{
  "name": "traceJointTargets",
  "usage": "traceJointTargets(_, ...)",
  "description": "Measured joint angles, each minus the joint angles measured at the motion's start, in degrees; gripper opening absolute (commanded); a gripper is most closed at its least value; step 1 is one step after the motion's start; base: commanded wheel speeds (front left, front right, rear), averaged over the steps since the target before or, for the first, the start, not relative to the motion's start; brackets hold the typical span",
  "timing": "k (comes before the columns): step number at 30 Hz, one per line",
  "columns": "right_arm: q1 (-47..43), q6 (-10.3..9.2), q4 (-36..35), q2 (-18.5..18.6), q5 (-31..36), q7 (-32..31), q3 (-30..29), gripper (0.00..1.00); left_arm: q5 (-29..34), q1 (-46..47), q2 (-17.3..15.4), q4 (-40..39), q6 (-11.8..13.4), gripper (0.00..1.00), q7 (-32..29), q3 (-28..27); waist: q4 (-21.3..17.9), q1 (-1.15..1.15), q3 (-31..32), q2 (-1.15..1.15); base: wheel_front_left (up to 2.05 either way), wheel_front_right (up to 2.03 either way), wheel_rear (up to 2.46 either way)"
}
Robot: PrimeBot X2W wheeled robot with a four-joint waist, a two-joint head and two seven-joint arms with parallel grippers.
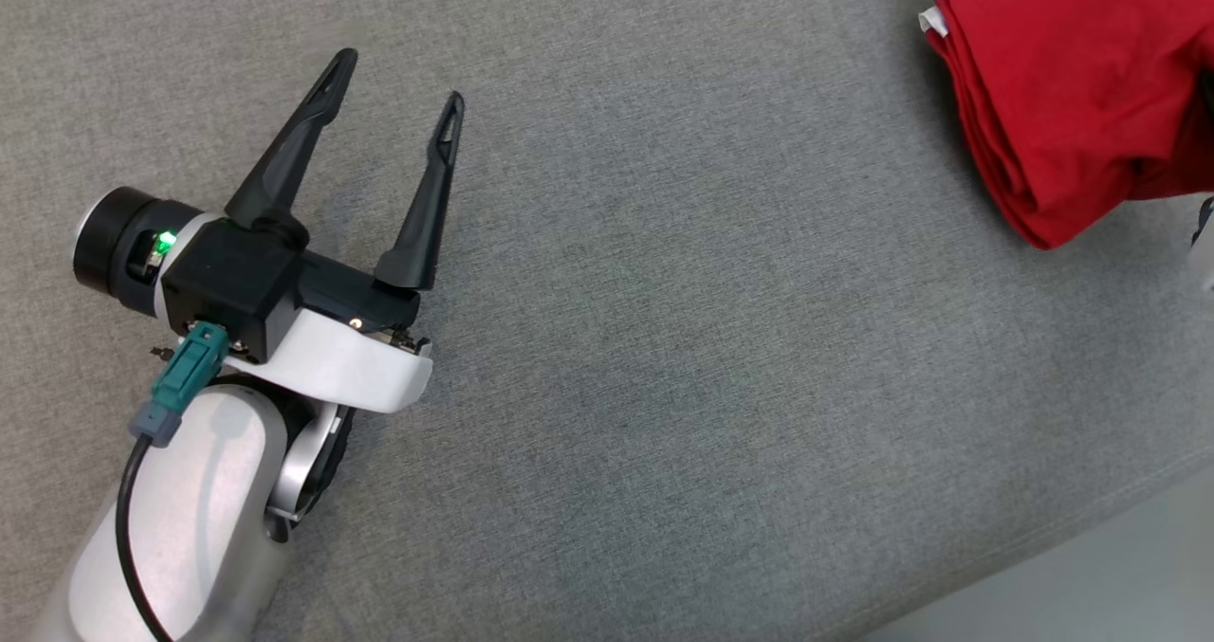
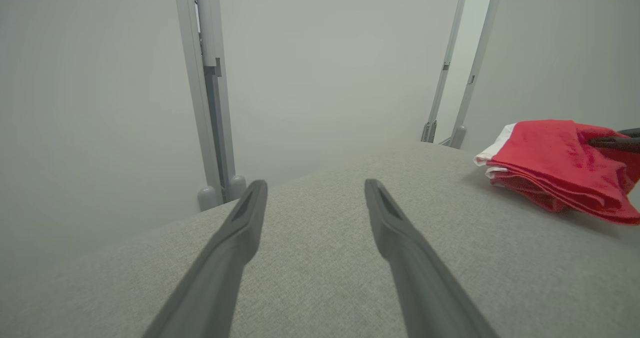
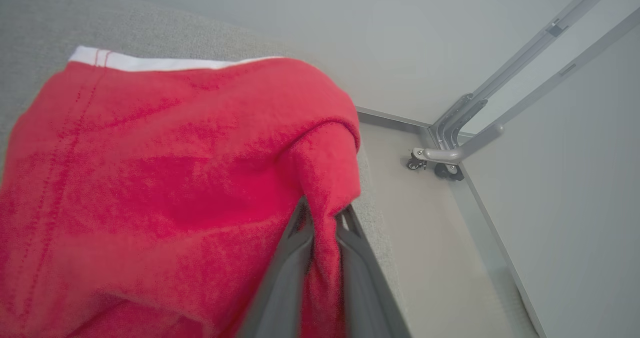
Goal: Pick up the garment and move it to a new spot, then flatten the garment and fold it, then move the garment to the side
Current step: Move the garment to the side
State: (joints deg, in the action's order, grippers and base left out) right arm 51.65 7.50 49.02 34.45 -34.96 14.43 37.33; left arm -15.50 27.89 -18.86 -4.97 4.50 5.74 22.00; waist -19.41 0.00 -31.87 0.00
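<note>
The garment [image 1: 1062,82] is red with a white band, folded into a thick stack at the far right of the grey table [image 1: 664,339]. In the right wrist view my right gripper [image 3: 322,218] is shut on a pinched ridge of the garment [image 3: 150,178], lifting that edge near the table's border. The left wrist view shows the garment [image 2: 555,168] to the right, with a dark fingertip [image 2: 612,142] of the right gripper on it. My left gripper [image 1: 403,82] hovers open and empty over bare fabric at the left, far from the garment. Its fingers [image 2: 235,238] stand spread apart.
The table's edge [image 1: 1091,528] runs diagonally at the lower right, with pale floor [image 1: 1119,585] beyond. A metal frame with castors [image 3: 440,163] stands on the floor past the table. Grey upright posts [image 2: 210,103] and a pale wall lie behind the table.
</note>
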Motion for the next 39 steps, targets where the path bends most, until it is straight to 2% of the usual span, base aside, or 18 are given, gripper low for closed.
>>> traceJointTargets(1,0.6,0.00,0.5,-0.1,-0.1,0.3,-0.2,0.36,0.0,0.4,0.1,0.0,-0.2,1.00,-0.1,0.3,0.0,0.00,-0.3,0.00,0.00,0.00,0.00)
traceJointTargets(2,1.3,0.00,1.2,-0.4,-0.4,0.3,-1.0,0.79,0.1,0.7,0.3,0.1,-0.3,1.00,-0.1,0.5,0.2,0.00,-0.4,0.00,0.00,0.00,0.00)
traceJointTargets(3,2.0,0.00,2.0,-0.6,-0.4,0.4,-1.6,1.00,0.2,0.9,0.4,0.0,-0.4,1.00,-0.1,0.8,0.4,0.00,-0.5,0.00,0.00,0.00,0.00)
traceJointTargets(8,2.9,0.00,1.7,-1.6,0.7,0.6,-7.8,1.00,0.1,1.1,0.7,0.6,-0.1,1.00,0.5,0.6,1.4,0.00,-0.9,0.00,0.00,0.00,0.00)
traceJointTargets(15,-2.5,0.00,-2.4,-4.7,2.0,0.7,-21.1,1.00,-0.9,-0.1,0.5,1.7,1.1,1.00,2.0,-0.8,2.5,0.00,0.9,0.00,0.00,0.00,0.00)
traceJointTargets(20,-9.4,0.00,-9.8,-10.2,3.9,0.7,-31.0,1.00,-2.1,-3.1,0.3,2.4,2.9,1.00,3.2,-2.6,3.1,0.00,3.5,0.00,0.00,0.00,0.00)
traceJointTargets(22,-13.9,0.00,-15.2,-13.2,5.8,0.7,-34.0,1.00,-3.0,-5.4,0.3,2.7,4.2,1.00,4.0,-3.9,3.5,0.00,5.4,0.00,0.00,0.00,0.00)
traceJointTargets(28,-22.6,-0.01,-25.6,-18.6,10.2,0.7,-36.9,1.00,-4.6,-9.6,0.5,3.1,6.5,1.00,5.8,-6.3,5.3,0.00,9.3,0.00,0.00,0.00,0.00)
traceJointTargets(33,-28.8,0.00,-35.8,-22.6,13.3,0.7,-37.4,1.00,-6.3,-12.4,1.2,3.2,7.2,1.00,7.5,-8.4,7.9,0.00,12.5,0.00,0.00,0.00,0.00)
traceJointTargets(39,-35.0,-0.01,-43.2,-26.2,16.9,-2.6,-37.9,1.00,-6.7,-15.4,1.3,3.6,7.5,1.00,8.5,-10.0,11.2,0.00,16.3,0.00,0.00,0.00,0.00)
